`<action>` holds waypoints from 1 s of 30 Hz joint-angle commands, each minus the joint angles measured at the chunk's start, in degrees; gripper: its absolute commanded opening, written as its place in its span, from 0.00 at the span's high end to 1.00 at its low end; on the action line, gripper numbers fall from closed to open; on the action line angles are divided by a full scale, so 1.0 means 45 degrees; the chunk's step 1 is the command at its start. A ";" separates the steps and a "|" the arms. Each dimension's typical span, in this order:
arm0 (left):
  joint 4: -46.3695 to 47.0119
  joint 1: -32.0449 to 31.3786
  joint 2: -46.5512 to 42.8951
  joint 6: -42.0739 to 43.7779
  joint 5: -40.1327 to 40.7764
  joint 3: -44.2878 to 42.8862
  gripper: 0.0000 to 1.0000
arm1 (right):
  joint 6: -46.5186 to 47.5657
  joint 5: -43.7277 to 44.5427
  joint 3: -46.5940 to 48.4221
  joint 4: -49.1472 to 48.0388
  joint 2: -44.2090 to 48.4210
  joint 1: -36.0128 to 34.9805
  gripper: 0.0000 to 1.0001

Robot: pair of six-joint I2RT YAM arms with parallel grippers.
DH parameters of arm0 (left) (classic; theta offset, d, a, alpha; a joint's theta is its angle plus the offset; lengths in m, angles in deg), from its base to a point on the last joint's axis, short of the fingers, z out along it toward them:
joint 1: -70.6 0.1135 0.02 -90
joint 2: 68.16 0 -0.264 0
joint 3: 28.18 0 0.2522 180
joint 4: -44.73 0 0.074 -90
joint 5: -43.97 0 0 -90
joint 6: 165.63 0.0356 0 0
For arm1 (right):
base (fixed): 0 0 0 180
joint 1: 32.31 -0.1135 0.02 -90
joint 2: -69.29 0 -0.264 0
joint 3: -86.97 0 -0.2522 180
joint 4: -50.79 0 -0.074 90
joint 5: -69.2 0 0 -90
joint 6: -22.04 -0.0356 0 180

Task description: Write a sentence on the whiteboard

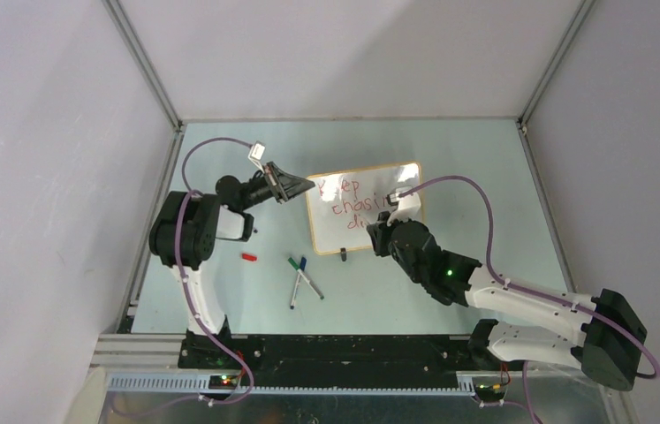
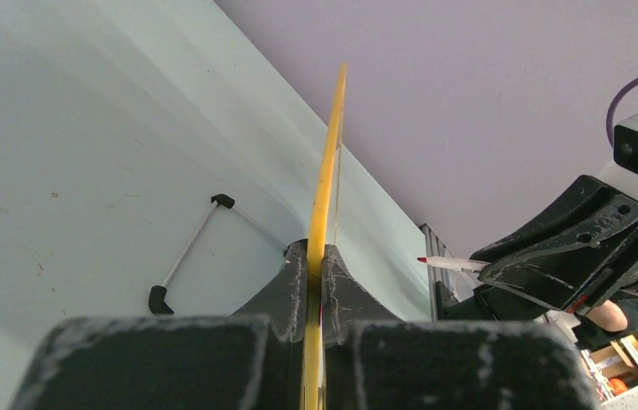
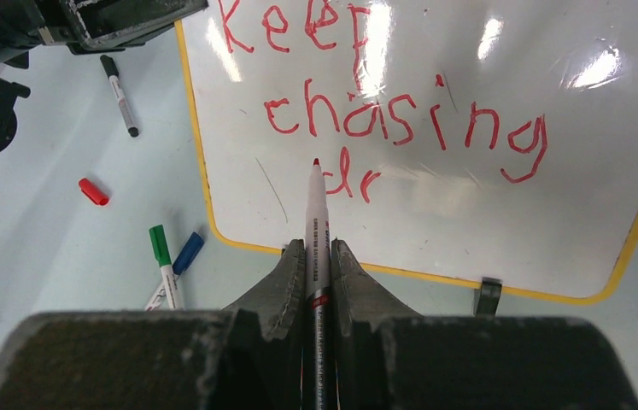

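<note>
The whiteboard [image 1: 383, 181] stands tilted up on its black clip feet [image 3: 487, 296] at mid-table. Red letters, the sentence [image 3: 358, 111], read "Keep", "chasing" and "dr" in three lines. My left gripper [image 1: 304, 185] is shut on the board's left yellow edge [image 2: 325, 171], which runs edge-on between its jaws in the left wrist view. My right gripper [image 3: 317, 256] is shut on a red marker [image 3: 314, 205]. The marker's tip points at the board just left of "dr". The left wrist view shows that tip [image 2: 422, 259] standing a little off the board.
A red cap [image 3: 93, 191] lies on the table left of the board. A green marker [image 3: 161, 256] and a blue marker [image 3: 185, 254] lie crossed near it, and a black marker [image 3: 119, 84] lies farther back. Enclosure walls ring the table.
</note>
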 commanded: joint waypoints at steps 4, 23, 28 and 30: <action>0.0625 0.0136 0.1003 -0.1101 -0.0846 -0.1644 1.00 | 0.0104 0.0154 0.0036 -0.0558 -0.0011 -0.0077 1.00; 0.0589 0.0147 0.0268 0.1167 -0.1927 -0.1450 1.00 | -0.0237 0.1440 -0.0388 0.2250 0.3582 0.2801 1.00; 0.0605 0.0132 0.0317 0.1876 -0.2317 -0.1397 1.00 | -0.0549 0.0142 -0.0835 0.1774 0.3748 0.3335 1.00; 0.0606 0.0133 0.0147 0.2051 -0.2175 -0.1185 1.00 | -0.0690 -0.0223 -0.0840 0.1632 0.3468 0.3346 1.00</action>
